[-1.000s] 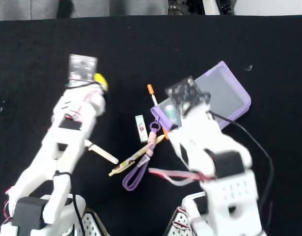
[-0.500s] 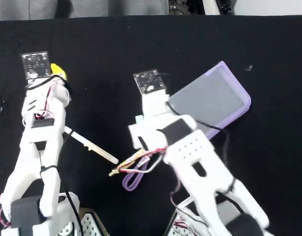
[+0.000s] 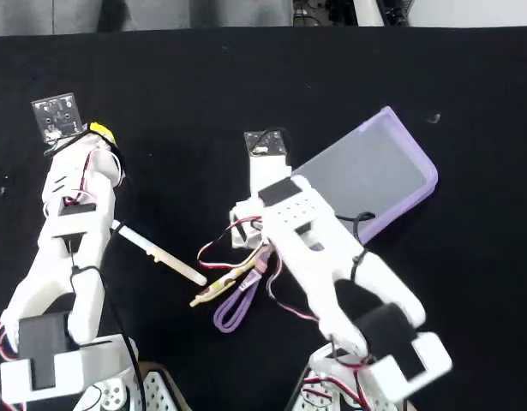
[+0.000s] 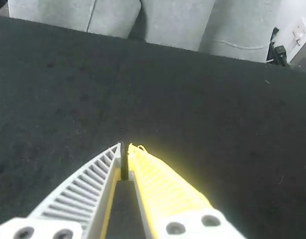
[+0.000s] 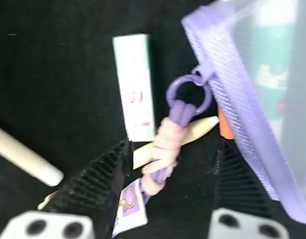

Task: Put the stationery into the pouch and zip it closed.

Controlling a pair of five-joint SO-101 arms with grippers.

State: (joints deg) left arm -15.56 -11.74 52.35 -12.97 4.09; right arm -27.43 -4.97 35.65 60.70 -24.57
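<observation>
The purple pouch [image 3: 374, 167] with a grey mesh face lies at the right of the black table; the right wrist view shows its edge [image 5: 252, 84] with an orange item [image 5: 223, 123] under it. My right gripper [image 5: 172, 149] hangs open over the pouch's purple ring [image 5: 188, 94] and pink cord strap [image 5: 165, 142], its black fingers [image 5: 100, 179] on either side of the strap. A cream pencil tip [image 5: 195, 128] and a white-and-green eraser box [image 5: 134, 84] lie beside the strap. My left gripper [image 4: 124, 148] is shut on nothing, far left over bare table [image 3: 98, 134].
A white pen [image 3: 160, 251] lies between the arms, with a gold pen [image 3: 218, 288] and the purple strap loop [image 3: 233, 310] just right of it. The right arm [image 3: 297, 218] covers the pouch's near corner. Grey cloth borders the table's far edge [image 4: 172, 25].
My right arm swung left from above the pouch to over the strap and pencil. My left arm swung left and away from the stationery, then held almost still.
</observation>
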